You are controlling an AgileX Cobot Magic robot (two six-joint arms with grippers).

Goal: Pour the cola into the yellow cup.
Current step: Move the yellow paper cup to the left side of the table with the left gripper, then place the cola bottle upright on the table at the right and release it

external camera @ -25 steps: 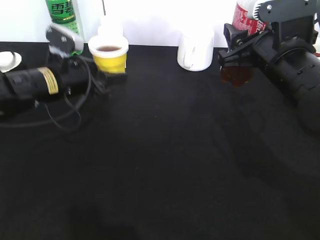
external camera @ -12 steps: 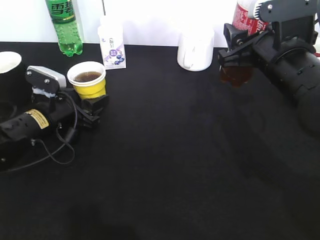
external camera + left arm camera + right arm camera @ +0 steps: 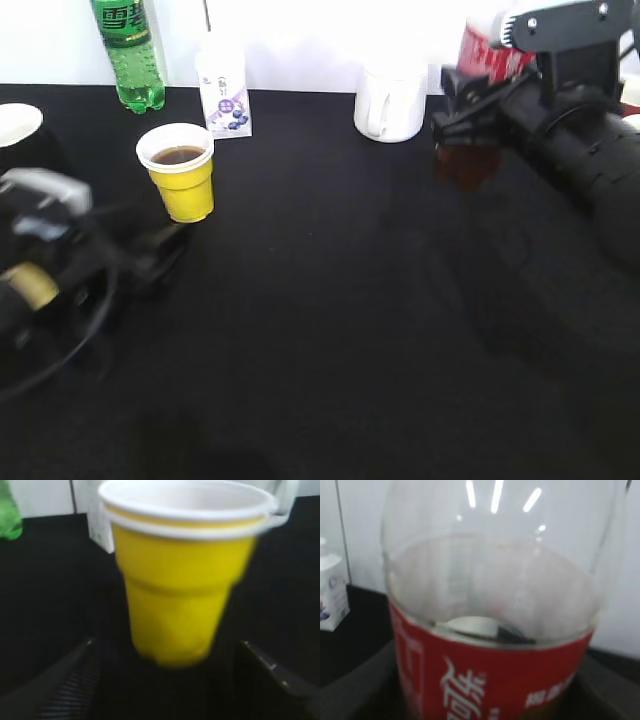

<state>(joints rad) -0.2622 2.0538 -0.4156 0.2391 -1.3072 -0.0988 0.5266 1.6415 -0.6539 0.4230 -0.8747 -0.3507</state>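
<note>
The yellow cup (image 3: 181,178) stands upright on the black table at the left, with dark drink inside its white rim. My left gripper (image 3: 165,245) is open, blurred, and lies a little in front of and apart from the cup. In the left wrist view the cup (image 3: 180,580) stands just beyond the two spread fingers (image 3: 165,660). My right gripper (image 3: 465,110) is shut on the cola bottle (image 3: 488,55) at the back right. The bottle's red label (image 3: 490,680) fills the right wrist view, with clear plastic above it. Its cap is out of view.
A green soda bottle (image 3: 128,50) and a small white carton (image 3: 225,95) stand at the back left behind the cup. A white mug (image 3: 392,100) stands at the back middle, left of the cola bottle. A dark mug (image 3: 18,125) sits at the left edge.
My left gripper brought the yellow cup forward, set it down, let go and drew back toward the lower left. The right arm shifted slightly with the bottle.
</note>
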